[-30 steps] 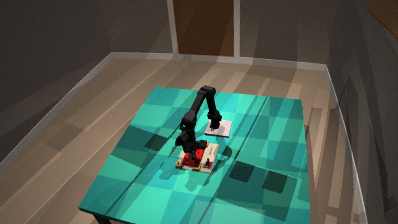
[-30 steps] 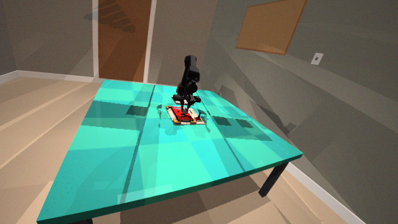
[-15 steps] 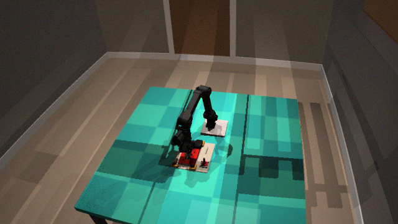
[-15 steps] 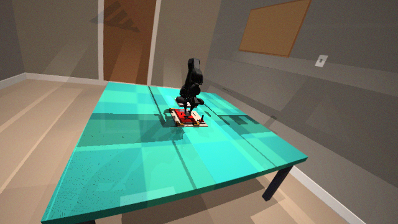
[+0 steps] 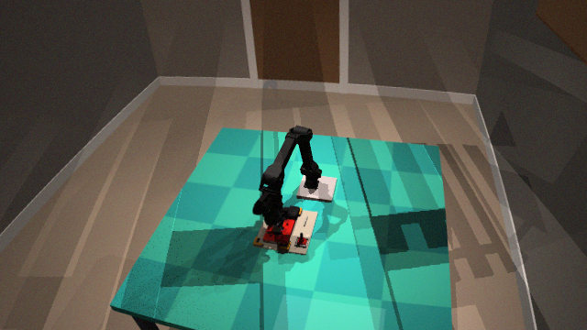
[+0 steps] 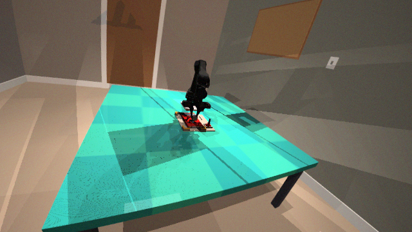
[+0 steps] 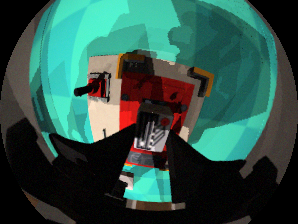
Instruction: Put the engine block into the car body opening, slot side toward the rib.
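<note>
The red car body lies on a pale board. My gripper is shut on the grey engine block and holds it over the middle of the car body. In the wrist view the block's light, slotted face shows between the fingertips, with a small red spot near one corner. The block covers the opening and the rib, so its depth and any gap beneath it cannot be told. In the top and exterior views the block is small and dark against the body.
Yellow-and-black corner brackets stand at the body's corners, one at the upper left and one at the upper right in the wrist view. A small red fixture with a black upright stick stands on the board beside the body. The arm's white base plate is behind.
</note>
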`<action>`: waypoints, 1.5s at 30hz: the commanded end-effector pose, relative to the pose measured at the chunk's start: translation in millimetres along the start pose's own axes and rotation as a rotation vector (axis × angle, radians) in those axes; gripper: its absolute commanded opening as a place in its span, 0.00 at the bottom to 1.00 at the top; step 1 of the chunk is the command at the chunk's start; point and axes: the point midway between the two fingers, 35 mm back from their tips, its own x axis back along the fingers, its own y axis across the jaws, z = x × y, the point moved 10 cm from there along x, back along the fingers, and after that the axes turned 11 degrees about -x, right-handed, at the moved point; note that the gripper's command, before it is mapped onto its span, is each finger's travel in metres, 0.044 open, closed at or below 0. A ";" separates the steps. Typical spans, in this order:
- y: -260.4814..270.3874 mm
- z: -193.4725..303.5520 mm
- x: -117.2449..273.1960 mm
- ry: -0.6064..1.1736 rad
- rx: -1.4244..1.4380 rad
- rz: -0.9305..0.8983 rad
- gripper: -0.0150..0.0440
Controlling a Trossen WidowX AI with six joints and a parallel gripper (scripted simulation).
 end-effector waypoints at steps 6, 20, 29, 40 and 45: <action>-0.3 0.0 -2.3 0.001 -0.008 0.003 0.52; -0.2 0.0 -4.8 0.001 0.004 0.003 0.52; -0.2 0.0 -6.4 0.001 0.002 0.003 0.52; -0.2 0.0 -8.4 0.001 -0.002 0.003 0.52; -0.2 0.0 -9.3 0.001 -0.004 0.003 0.52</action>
